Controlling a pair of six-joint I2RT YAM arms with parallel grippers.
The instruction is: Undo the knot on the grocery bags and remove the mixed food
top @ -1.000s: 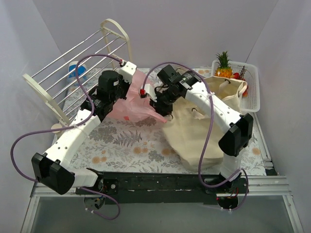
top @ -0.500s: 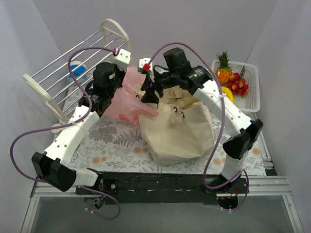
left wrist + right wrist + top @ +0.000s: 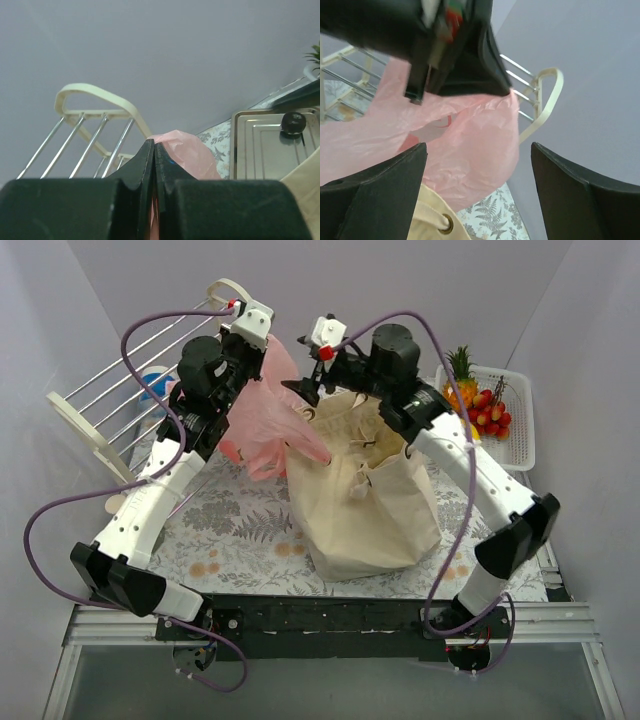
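Pink bag (image 3: 262, 430) was pinched between pressed-together jaws of L gripper (image 3: 153, 146) at far edge of table (image 3: 250, 530); R gripper (image 3: 477, 150) was spread wide, empty; thin film was best taken near its neck, pulled slow

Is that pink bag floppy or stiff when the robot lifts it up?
Probably floppy: the pink bag hangs in crinkly folds below the left gripper, shut on its top. It seems light, since that one pinch holds it raised. It might tear easily; the plastic looks thin and see-through.
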